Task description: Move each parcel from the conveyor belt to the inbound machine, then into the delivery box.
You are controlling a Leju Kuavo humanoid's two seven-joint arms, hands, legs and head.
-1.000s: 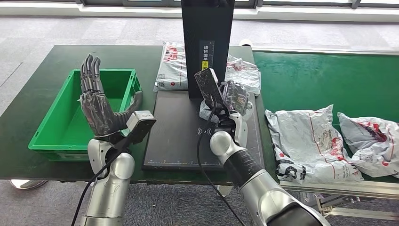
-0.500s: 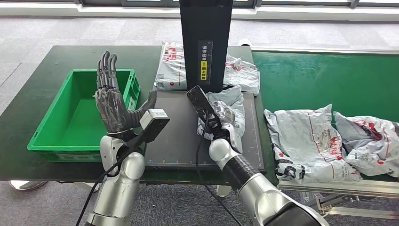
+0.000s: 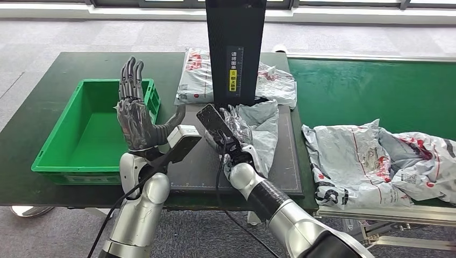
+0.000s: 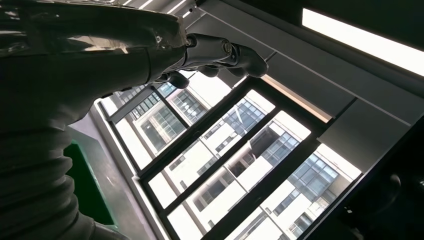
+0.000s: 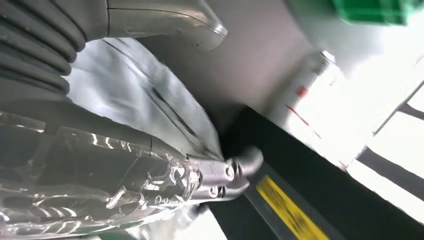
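Note:
A crumpled grey parcel [image 3: 259,124] lies on the black platform [image 3: 196,161] of the inbound machine, just in front of its black column [image 3: 235,48]. My right hand [image 3: 232,135] rests open on the parcel's left part, with its fingers largely hidden behind the wrist camera. In the right wrist view the grey parcel [image 5: 135,110] runs under the right hand [image 5: 125,170], whose fingertips [image 5: 240,167] reach the column [image 5: 300,210]. My left hand [image 3: 137,115] is raised upright with nothing in it and its fingers apart, between the green delivery box [image 3: 59,156] and the platform. The left hand [image 4: 215,50] points up at windows.
Two white parcels with red print [image 3: 196,75] [image 3: 277,80] lie behind the column. On the green conveyor belt [image 3: 371,91] at the right rest two more parcels [image 3: 349,161] [image 3: 422,161]. The dark green table [image 3: 43,91] carries the box.
My right hand has dragged the grey parcel leftward across the platform, and the parcel has spread out. My left hand has moved right, toward the platform, still raised.

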